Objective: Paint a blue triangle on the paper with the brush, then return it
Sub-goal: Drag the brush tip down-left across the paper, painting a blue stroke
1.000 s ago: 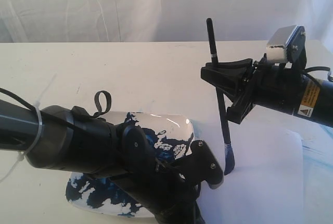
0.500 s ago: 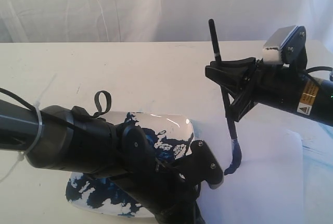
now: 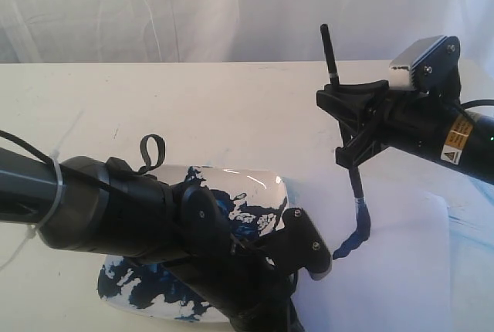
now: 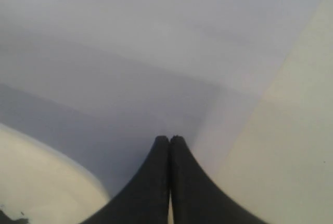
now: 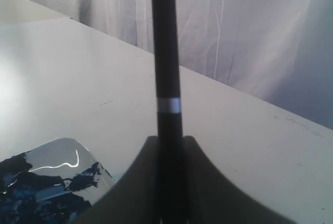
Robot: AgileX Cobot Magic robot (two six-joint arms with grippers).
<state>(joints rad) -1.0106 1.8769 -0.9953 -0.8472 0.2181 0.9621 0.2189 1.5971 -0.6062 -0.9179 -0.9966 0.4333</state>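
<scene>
The right gripper (image 3: 349, 127), clamped on the brush (image 3: 357, 188), presses its tip to the paper (image 3: 401, 286), painting; next needs a steady drag.

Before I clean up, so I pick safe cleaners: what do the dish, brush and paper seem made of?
Dish: glossy white, likely glazed ceramic or hard plastic; bright highlight on its rim. Brush: smooth black handle, painted wood or plastic; soft bristles bend against the paper, itself matte white, no glare.
</scene>
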